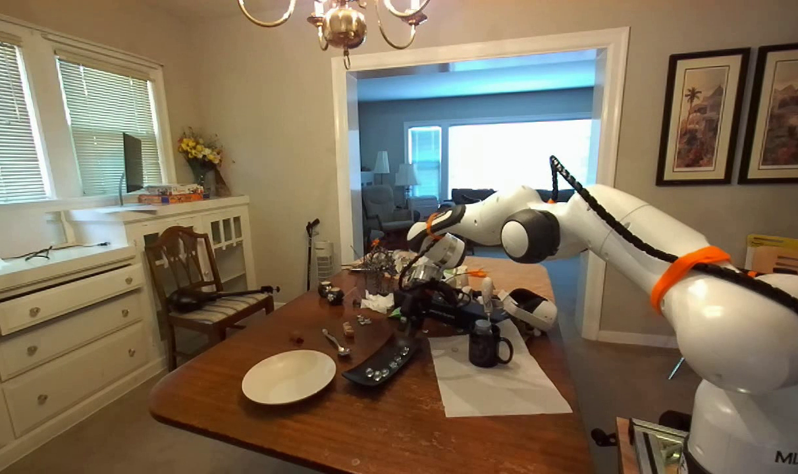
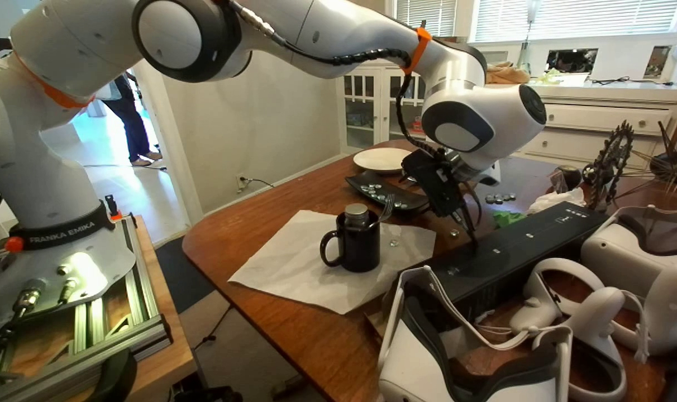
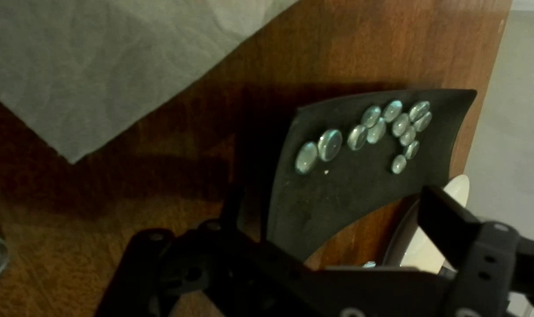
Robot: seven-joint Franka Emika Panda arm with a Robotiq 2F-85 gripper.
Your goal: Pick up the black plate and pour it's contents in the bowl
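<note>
The black plate (image 1: 382,361), an oblong tray with upturned ends, lies on the wooden table. Several clear glass beads, its contents (image 3: 356,137), rest along one side of it in the wrist view. Beside it sits the bowl (image 1: 289,376), white and shallow; its upper surface looks bare in an exterior view. My gripper (image 3: 336,206) is open near one end of the plate, its fingers (image 3: 447,224) wide apart with nothing held. The plate's end shows between them in the wrist view, but whether they touch it I cannot tell. In an exterior view the gripper (image 2: 468,220) points downward.
A black mug (image 2: 358,245) with a fork stands on white paper (image 2: 294,268). A long black box (image 2: 517,240) and white headsets (image 2: 472,346) lie close by. Near the bowl is a spoon (image 1: 336,343). Loose beads (image 2: 500,198) and crumpled white paper (image 1: 377,301) lie farther along.
</note>
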